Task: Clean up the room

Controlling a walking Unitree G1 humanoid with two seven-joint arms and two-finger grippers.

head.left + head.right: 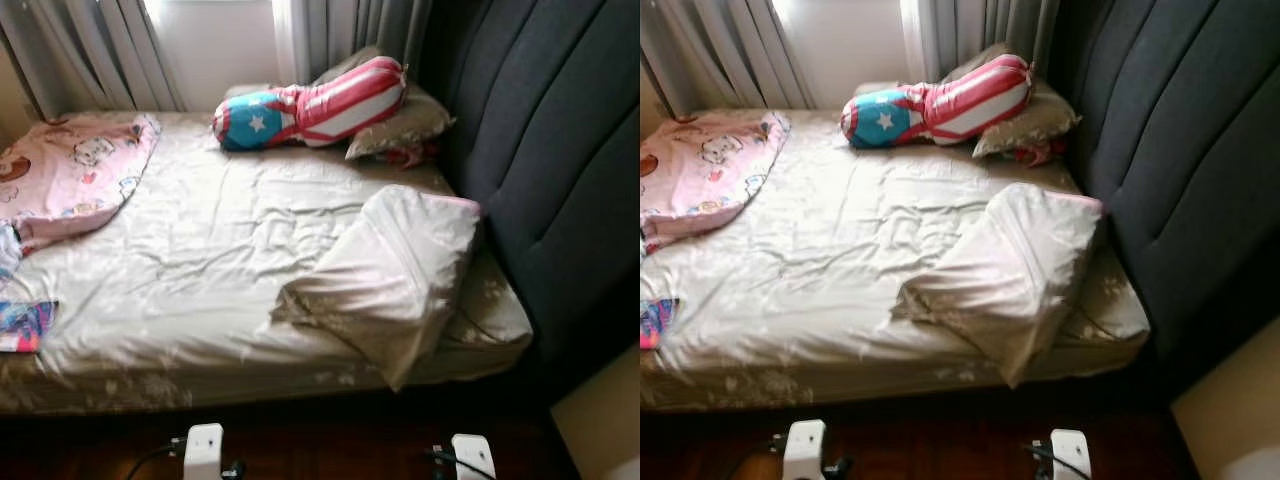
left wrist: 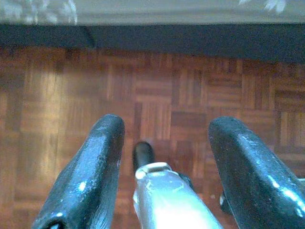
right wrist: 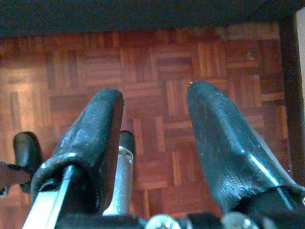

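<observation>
Left arm: hangs low at the long side of the bed (image 1: 250, 390), near its edge, wrist casing pale. Left gripper (image 2: 164, 126): pointed down at the parquet floor (image 2: 57, 119) just off the bed's base; two black fingers (image 2: 95, 162) spread well apart, nothing between them.

Right arm: likewise low at the bed's long side, toward the headboard side. Right gripper (image 3: 155, 95): pointed at the floor beside the bed's dark base, fingers (image 3: 224, 138) parted, holding nothing.
</observation>
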